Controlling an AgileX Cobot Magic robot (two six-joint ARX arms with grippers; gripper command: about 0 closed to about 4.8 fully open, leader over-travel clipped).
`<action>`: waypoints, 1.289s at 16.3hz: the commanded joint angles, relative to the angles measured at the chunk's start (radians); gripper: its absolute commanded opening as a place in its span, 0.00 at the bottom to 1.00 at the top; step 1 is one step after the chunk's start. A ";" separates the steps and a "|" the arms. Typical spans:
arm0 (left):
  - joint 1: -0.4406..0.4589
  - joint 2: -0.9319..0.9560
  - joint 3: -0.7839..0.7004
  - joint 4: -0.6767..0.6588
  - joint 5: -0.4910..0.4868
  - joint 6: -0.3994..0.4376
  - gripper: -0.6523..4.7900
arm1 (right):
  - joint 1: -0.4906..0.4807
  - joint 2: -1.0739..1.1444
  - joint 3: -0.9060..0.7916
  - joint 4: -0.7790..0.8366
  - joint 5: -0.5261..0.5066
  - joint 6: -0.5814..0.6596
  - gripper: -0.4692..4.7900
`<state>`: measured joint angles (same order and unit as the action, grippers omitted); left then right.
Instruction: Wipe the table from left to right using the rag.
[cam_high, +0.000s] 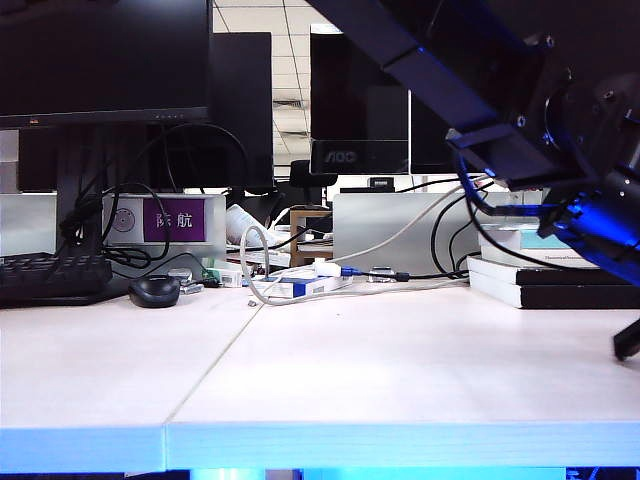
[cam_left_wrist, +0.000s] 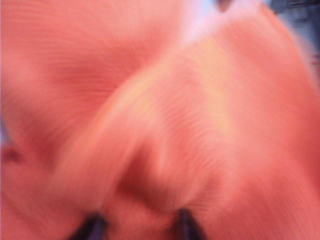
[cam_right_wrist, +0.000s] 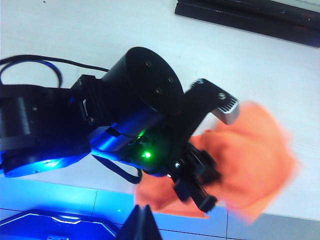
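Black left arm (cam_right_wrist: 125, 125), round screwed wrist housing, green indicator light, blue glow; looped black cable (cam_right_wrist: 30, 65)

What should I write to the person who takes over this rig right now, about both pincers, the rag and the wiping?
Left pincer: down on the rag, cloth bulging between its fingertips; it is partly open and still opening.
Right pincer: shut, empty, held above near the table's front edge.
Rag: bunched on the table by the front edge, outside the exterior view.
Done: not provable here.
Left: check the wipe reached the right end.
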<state>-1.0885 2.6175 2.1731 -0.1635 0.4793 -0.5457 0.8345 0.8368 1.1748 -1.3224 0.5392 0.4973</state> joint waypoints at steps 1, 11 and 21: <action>0.006 0.001 0.014 -0.013 0.035 -0.042 0.44 | 0.001 -0.002 0.003 0.017 0.010 0.004 0.08; 0.045 0.000 0.299 -0.201 0.083 0.028 0.80 | 0.002 -0.031 0.003 0.078 0.077 0.003 0.08; 0.071 -0.001 0.464 -0.357 0.115 0.101 0.95 | 0.002 -0.242 0.003 0.130 0.275 -0.018 0.08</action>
<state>-1.0214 2.6236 2.6194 -0.5140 0.5842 -0.4553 0.8345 0.6006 1.1748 -1.2079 0.8047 0.4942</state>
